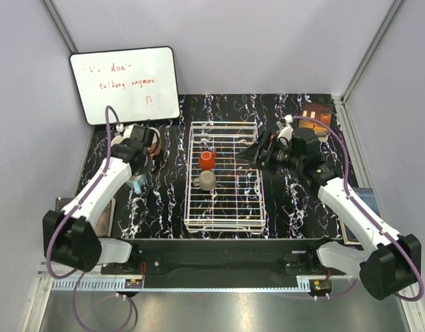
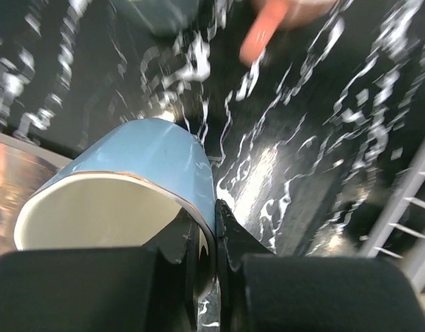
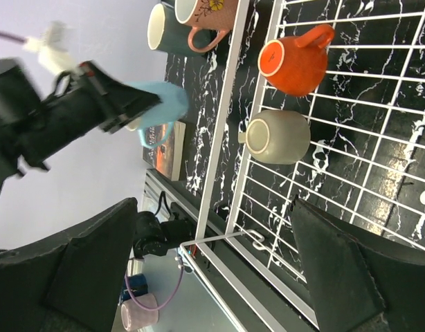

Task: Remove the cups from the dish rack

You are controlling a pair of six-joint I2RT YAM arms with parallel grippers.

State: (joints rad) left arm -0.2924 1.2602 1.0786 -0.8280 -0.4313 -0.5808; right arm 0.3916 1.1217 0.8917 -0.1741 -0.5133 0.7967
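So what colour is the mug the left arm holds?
Mug: light blue, cream inside; left wrist view.

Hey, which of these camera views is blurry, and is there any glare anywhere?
Left wrist view: the table behind is motion-smeared, with a bright glare patch, while the light blue cup looks fairly sharp. Right wrist view: the red cup is crisp, the left arm smeared. Top external view: sharp, evenly lit.

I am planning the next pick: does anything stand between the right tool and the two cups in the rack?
Nothing visible does. The open right tool faces the red cup and the taupe cup, with only bare rack wires between.
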